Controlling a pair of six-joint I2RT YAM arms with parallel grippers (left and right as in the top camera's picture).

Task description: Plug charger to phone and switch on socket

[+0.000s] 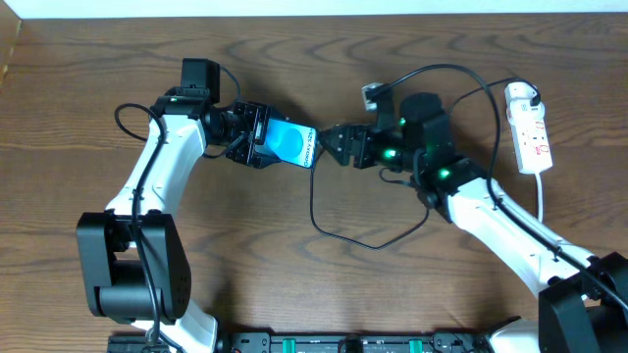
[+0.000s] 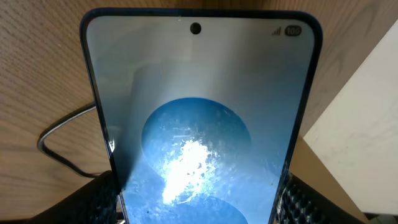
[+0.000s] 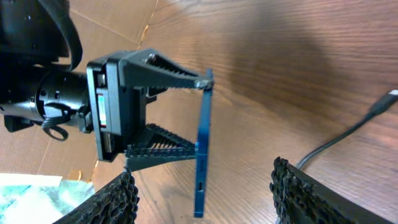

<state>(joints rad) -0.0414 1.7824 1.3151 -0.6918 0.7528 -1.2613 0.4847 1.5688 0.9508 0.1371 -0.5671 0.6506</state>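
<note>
The phone (image 2: 199, 124) is clamped across its width by the left gripper (image 3: 203, 116), with one finger pressed on each long edge. It is held above the table (image 1: 294, 294) with its lit blue screen turned up. Its free end is pointed out ahead of the left gripper's fingertips, straight at the right gripper (image 1: 326, 143), which is placed just beyond that end without touching it. The right gripper's fingers (image 3: 298, 193) are seen spread apart with nothing between them. The phone's thin edge, on which a small slot can be made out, is framed in the gap ahead of them. The charger (image 1: 324, 221) is laid on the table in a loose loop beside and behind the right gripper and is held by neither gripper. Its connector tip (image 3: 390, 94) is seen lying free on the wood, off to one side of the right gripper and ahead of its fingers. The socket (image 1: 528, 127) is set well behind the right gripper, past its wrist and far from the left gripper, with a white lead trailing from it.
</note>
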